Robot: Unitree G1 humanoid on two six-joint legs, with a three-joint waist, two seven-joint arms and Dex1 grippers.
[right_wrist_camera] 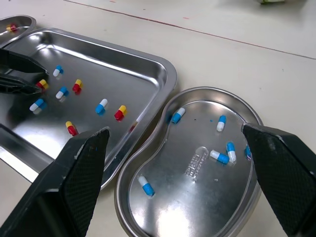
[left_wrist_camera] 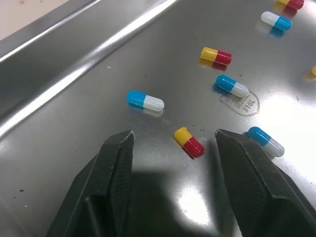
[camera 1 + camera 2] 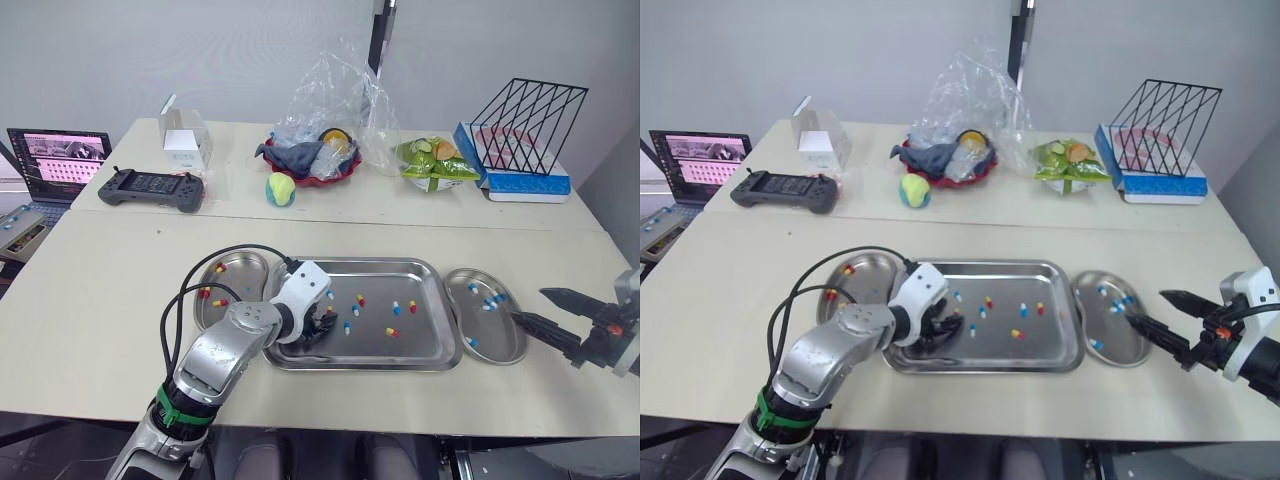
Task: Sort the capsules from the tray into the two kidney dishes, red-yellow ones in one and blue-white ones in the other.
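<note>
In tray, left pincer (agape).

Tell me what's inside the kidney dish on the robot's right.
The right kidney dish holds at least five blue-white capsules, none red-yellow that can be seen. The right gripper, jaws open, covers part of the dish, so another capsule could be hidden.

red-yellow capsule, blue-white capsule, silver tray
</note>
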